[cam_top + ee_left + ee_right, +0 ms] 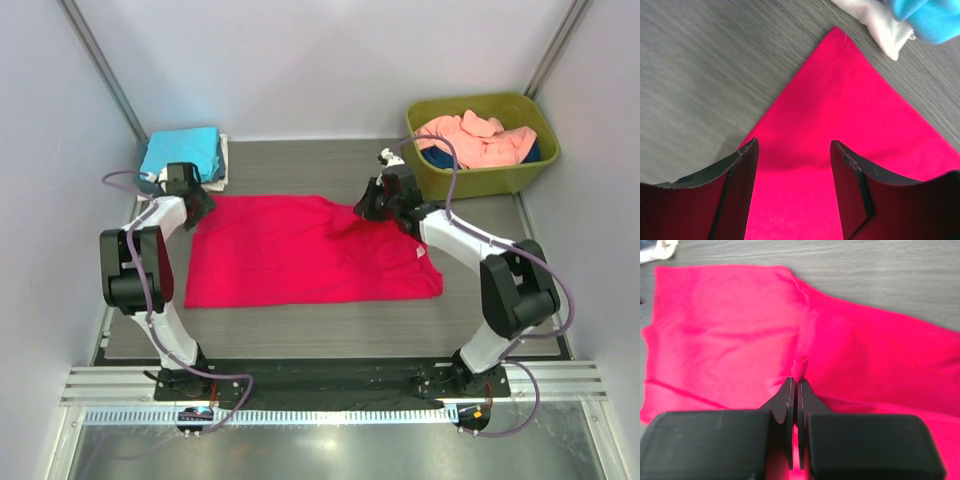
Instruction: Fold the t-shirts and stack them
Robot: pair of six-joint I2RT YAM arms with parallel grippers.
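Right tool (794,387) clamped on pink t-shirt (300,255), left tool (792,175) spread wide.
A fold at its far edge was pinched; its far-left corner was straddled by the left fingers (740,195). The shirt was spread on the bench (300,160).

The crimson t-shirt (310,255) covered the middle of the counter (300,165). A bare strip ran along its far edge, open between the folded turquoise t-shirt (182,152) at the far left and the olive tub (480,183) at the far right. Another bare strip lay on the near side, before the arm bases. The left gripper (793,145), jaws apart over the shirt's corner, had open counter beside it, but the folded pile sat just beyond. The right gripper (796,382), jaws pinched on a ridge of cloth, stood near the tub. Walls closed both sides.
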